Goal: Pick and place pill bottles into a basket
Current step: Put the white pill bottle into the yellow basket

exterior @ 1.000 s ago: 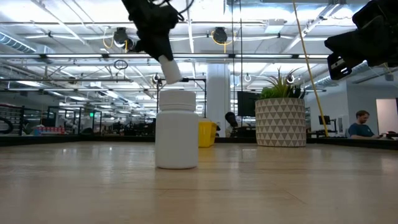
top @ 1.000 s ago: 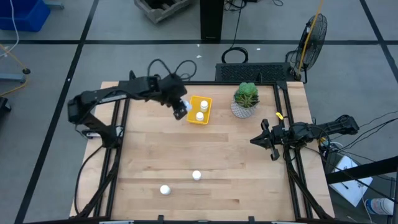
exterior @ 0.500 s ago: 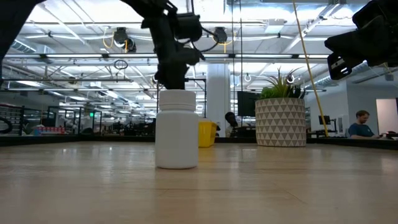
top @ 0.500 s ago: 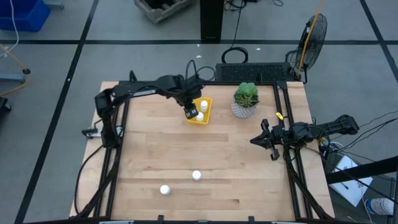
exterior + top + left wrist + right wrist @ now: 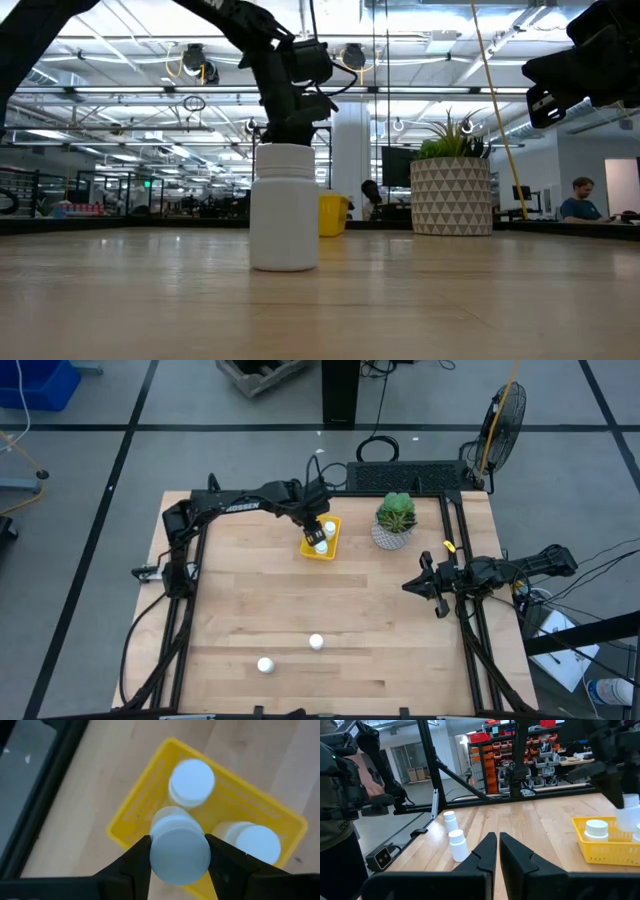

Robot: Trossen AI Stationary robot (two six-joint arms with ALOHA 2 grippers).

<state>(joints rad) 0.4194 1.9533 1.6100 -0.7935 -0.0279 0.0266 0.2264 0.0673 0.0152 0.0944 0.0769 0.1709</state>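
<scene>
My left gripper (image 5: 316,532) is over the yellow tray (image 5: 329,549) at the table's far middle, shut on a white pill bottle (image 5: 180,854). Two more bottles stand in the tray (image 5: 192,781) (image 5: 251,840). Two others stand on the table toward its near edge (image 5: 316,642) (image 5: 265,665); one of them fills the middle of the low view (image 5: 285,207). My right gripper (image 5: 412,586) waits shut and empty near the table's right edge; it also shows in its wrist view (image 5: 496,842). My left gripper pinches the bottle's round side wall (image 5: 150,851) between its two fingers, near the bottle's upper end. The fingers come from above, pointing down. The bottle hangs upright with its lower end (image 5: 169,816) inside the tray's walls; whether it touches the tray's floor I cannot tell.
A white patterned pot with a green plant (image 5: 396,522) stands just right of the tray. Black rails run along the table's left (image 5: 185,610) and right (image 5: 470,640) sides. Bare wood lies between the tray and the two loose bottles.
My left gripper has gone toward the table's right edge with the bottle, from beside the tray's left wall to over the tray, and it has stayed shut on the bottle. The bottle has gone from tilted to upright.
</scene>
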